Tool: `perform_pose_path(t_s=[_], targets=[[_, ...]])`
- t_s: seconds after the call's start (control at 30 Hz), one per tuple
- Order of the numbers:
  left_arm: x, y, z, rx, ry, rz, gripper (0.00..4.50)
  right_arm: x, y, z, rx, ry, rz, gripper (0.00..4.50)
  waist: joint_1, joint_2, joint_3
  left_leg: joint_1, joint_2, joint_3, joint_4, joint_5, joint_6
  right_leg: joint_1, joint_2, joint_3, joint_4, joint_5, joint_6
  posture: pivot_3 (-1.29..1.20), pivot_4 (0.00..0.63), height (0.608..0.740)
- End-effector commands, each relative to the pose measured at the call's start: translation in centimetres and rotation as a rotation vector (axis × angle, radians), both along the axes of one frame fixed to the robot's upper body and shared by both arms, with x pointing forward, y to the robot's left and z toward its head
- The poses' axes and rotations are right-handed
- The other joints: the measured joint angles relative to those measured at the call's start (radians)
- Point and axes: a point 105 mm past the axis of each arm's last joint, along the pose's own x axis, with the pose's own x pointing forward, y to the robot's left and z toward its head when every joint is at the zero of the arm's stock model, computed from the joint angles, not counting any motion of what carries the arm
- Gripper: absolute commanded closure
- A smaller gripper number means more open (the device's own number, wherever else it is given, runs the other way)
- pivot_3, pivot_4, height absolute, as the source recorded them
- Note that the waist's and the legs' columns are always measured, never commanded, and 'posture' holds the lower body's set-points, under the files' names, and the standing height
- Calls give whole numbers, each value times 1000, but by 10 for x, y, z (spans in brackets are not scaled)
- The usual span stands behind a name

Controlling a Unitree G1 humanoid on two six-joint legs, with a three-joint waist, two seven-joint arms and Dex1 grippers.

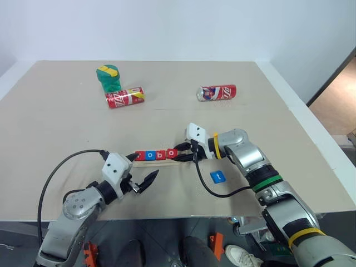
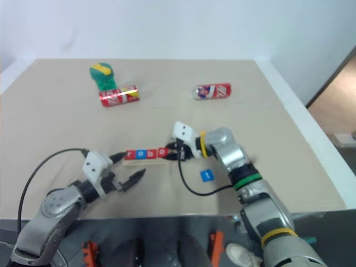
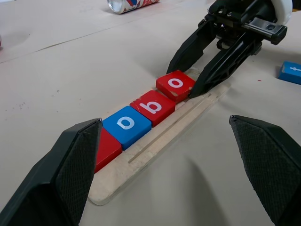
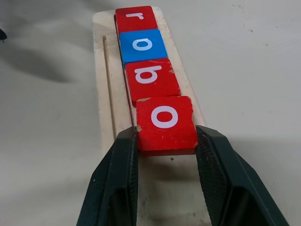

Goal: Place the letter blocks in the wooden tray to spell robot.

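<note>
Letter blocks: five small flat square tiles, hard, thin, sharp-edged, white lowercase letters on glossy painted faces. Judged light and rigid, not fragile; paint chipped at a corner of the second red o [image 4: 166, 123]. Likely slippery on the faces, so best gripped across two opposite side edges, square to the tile.

- Red r [image 4: 137, 18], blue o [image 4: 141, 45], red b [image 4: 151, 79]: seated edge to edge in a row on the wooden tray [image 3: 155, 146], starting from its left end.
- Second red o: fourth in the row, just beside the b, clamped by its side edges between the jaws of the right gripper [image 4: 165, 155]; looks slightly raised and skewed against the b, not yet settled flat, as far as can be told.
- Blue t [image 1: 218, 177]: loose on the bench [image 1: 67, 111], near the right forearm, apart from the tray. Judged the last tile to place.

Wooden tray: long, narrow, shallow, pale unfinished wood, rounded corners, thin groove along one side. Lies at mid-bench. Judged light enough to slide if nudged; one free slot left at its right end.

Left gripper [image 1: 140, 169]: jaws wide apart, holding nothing, hovering near the tray's left end; pads [image 3: 80, 165] black, knurled.

Bench: matte beige sheet, faintly scuffed.

Others, far side of the bench: two red soda cans [image 1: 124, 97] [image 1: 216, 92] lying on their sides, thin metal; green and yellow object [image 1: 108, 77], kind unclear.
</note>
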Motion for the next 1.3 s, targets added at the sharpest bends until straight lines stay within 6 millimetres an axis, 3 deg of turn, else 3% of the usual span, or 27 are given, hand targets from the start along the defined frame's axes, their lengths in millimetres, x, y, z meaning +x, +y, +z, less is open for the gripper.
perform_pose_path(t_s=[0.03, 0.07, 0.1, 0.67, 1.3], targets=[[-3, -3, 12, -13, -41, -12, 0, 3, 4, 7, -16, -34, 40, 3329, 0, 0, 0, 0, 0, 0, 0, 0, 0, 0, 0, 0, 0, 0, 0, 0, 150, 740], [-3, -3, 12, -13, -40, -12, 0, 2, 4, 7, -22, -36, 49, 3329, 0, 0, 0, 0, 0, 0, 0, 0, 0, 0, 0, 0, 0, 0, 0, 0, 150, 740], [-3, -3, 12, -13, -40, -12, 0, 2, 4, 6, -23, -37, 53, 2829, 0, 0, 0, 0, 0, 0, 0, 0, 0, 0, 0, 0, 0, 2, -3, 0, 150, 740], [-4, -4, 9, -8, -27, -20, 0, -3, 8, 17, 5, -10, 95, 2829, 0, 0, 0, 0, 0, 0, 0, 0, 0, 0, 0, 0, 0, 3, -5, 0, 150, 740], [-3, -6, 6, -6, -19, -27, 0, 7, 5, 18, 7, -24, 54, 2829, 0, 0, 0, 0, 0, 0, 0, 0, 0, 0, 0, 0, 0, 3, -5, 0, 150, 740]])
